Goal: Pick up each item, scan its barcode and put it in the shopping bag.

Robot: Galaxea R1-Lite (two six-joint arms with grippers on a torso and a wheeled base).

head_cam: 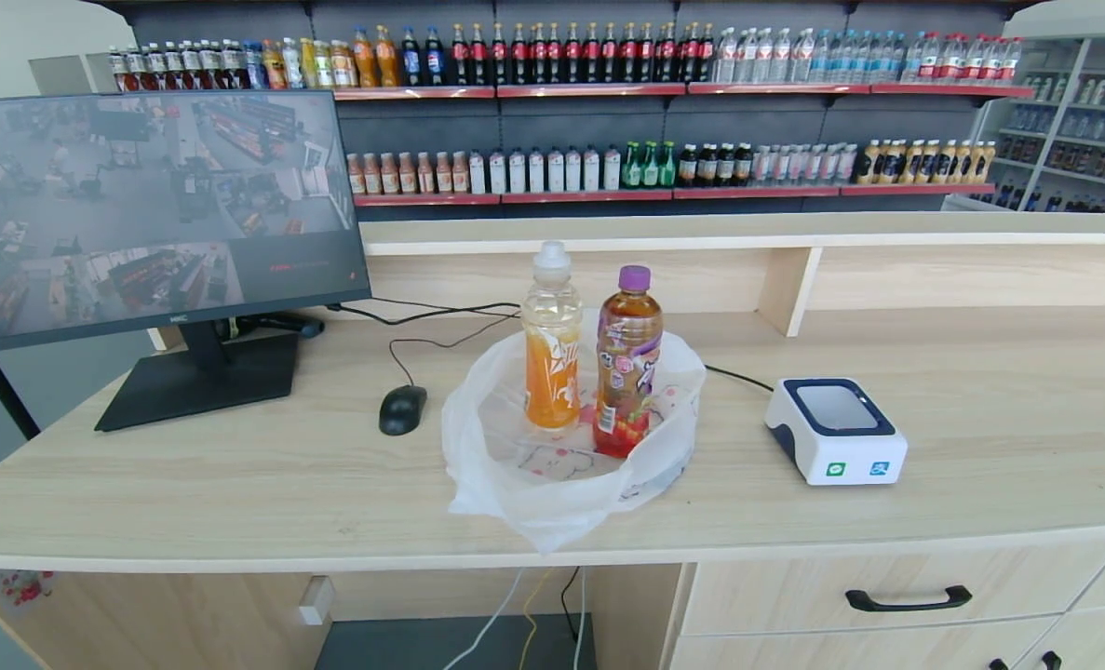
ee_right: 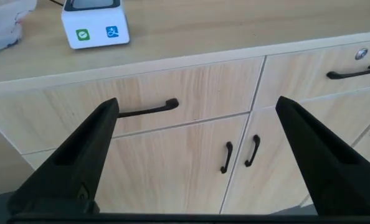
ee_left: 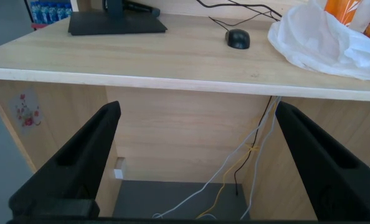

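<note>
A white plastic shopping bag lies open on the wooden counter. Two bottles stand upright inside it: an orange drink bottle with a white cap and a tea bottle with a purple cap. The white barcode scanner sits on the counter beside the bag. My left gripper hangs open below the counter's front edge, facing the cable gap, with the bag up on the counter. My right gripper is open in front of the cabinet doors, below the scanner.
A monitor on a black stand and a black mouse occupy the counter near the bag, with cables trailing behind. A raised back ledge borders the counter. A drawer with a black handle lies under the scanner. Drink shelves fill the background.
</note>
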